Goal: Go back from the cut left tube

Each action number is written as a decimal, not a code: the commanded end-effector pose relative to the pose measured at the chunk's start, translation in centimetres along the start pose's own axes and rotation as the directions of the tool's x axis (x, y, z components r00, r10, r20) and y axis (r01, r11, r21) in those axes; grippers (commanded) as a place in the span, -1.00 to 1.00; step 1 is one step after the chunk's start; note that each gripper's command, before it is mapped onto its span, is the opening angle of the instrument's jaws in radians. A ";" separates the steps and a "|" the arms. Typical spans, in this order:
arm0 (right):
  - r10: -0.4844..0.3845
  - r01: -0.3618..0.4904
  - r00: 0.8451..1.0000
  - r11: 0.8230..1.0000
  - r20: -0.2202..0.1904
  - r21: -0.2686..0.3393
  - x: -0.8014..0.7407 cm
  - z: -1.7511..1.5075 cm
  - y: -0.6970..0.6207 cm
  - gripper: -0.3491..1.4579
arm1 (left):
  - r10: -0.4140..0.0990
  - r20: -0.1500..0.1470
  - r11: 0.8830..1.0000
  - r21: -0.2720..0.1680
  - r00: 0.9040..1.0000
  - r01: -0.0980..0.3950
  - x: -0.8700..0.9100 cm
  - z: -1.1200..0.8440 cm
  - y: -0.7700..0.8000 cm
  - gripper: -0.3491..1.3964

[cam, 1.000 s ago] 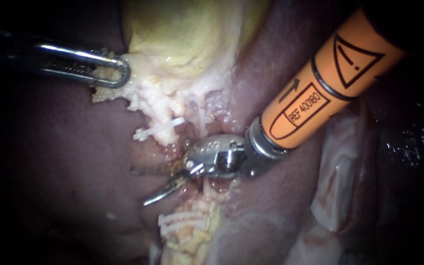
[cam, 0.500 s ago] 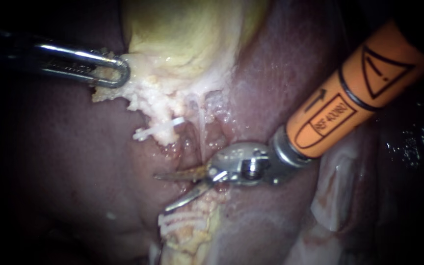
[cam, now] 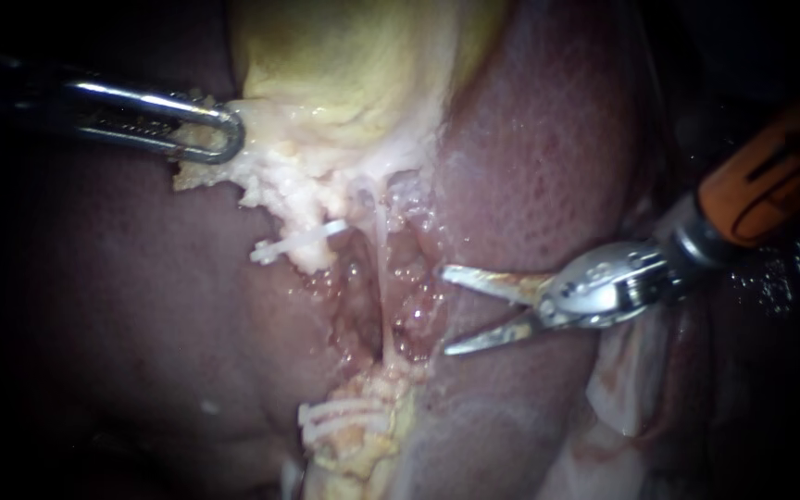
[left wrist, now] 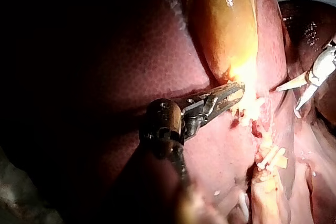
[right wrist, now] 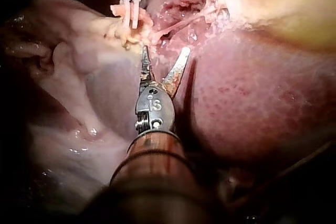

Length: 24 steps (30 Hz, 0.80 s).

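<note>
The cut left tube shows as two stumps: an upper one bearing a white clip (cam: 296,242) and a lower one with white clips (cam: 340,414). A thin pale tube (cam: 381,278) still runs between them, just to the right. My right instrument (cam: 445,310) hangs over the liver, right of that gap, its two blades open and holding nothing; the right wrist view shows the same blades (right wrist: 164,52) spread, short of the clips (right wrist: 128,4). My left instrument (cam: 224,137) is shut on pale tissue at the gallbladder's (cam: 354,65) lower edge, also visible in the left wrist view (left wrist: 235,93).
Liver (cam: 548,167) lies right of the dissected groove and darker liver (cam: 122,306) to its left. Pale folded tissue (cam: 641,343) lies under the right instrument's orange shaft (cam: 770,185).
My right instrument has drawn back to the right, away from the stumps, blades open throughout. The left instrument and the tissue it holds have stayed put.
</note>
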 end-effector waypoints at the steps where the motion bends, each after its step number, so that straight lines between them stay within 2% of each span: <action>1: 0.005 -0.005 1.000 1.000 0.002 0.001 0.01 -0.06 0.03 0.97 | 0.000 0.000 1.000 0.000 1.000 0.000 0.00 0.00 0.00 -1.00; 5: 0.007 -0.007 1.000 0.999 -0.003 0.040 0.01 -0.22 0.08 0.97 | 0.000 0.000 1.000 0.000 1.000 0.000 0.00 0.00 0.00 -1.00; 13: -0.013 0.013 1.000 0.999 -0.001 0.035 -0.02 -0.26 0.09 0.97 | 0.003 -0.002 1.000 0.004 1.000 -0.003 -0.05 0.07 -0.05 -1.00; 18: -0.013 0.013 1.000 0.999 -0.001 0.035 -0.02 -0.26 0.09 0.97 | 0.013 -0.009 1.000 0.013 1.000 -0.013 -0.17 0.27 -0.20 -1.00; 24: -0.013 0.013 1.000 0.999 -0.001 0.035 -0.02 -0.25 0.10 0.99 | 0.022 0.023 1.000 0.013 1.000 -0.022 -0.37 0.55 -0.42 -1.00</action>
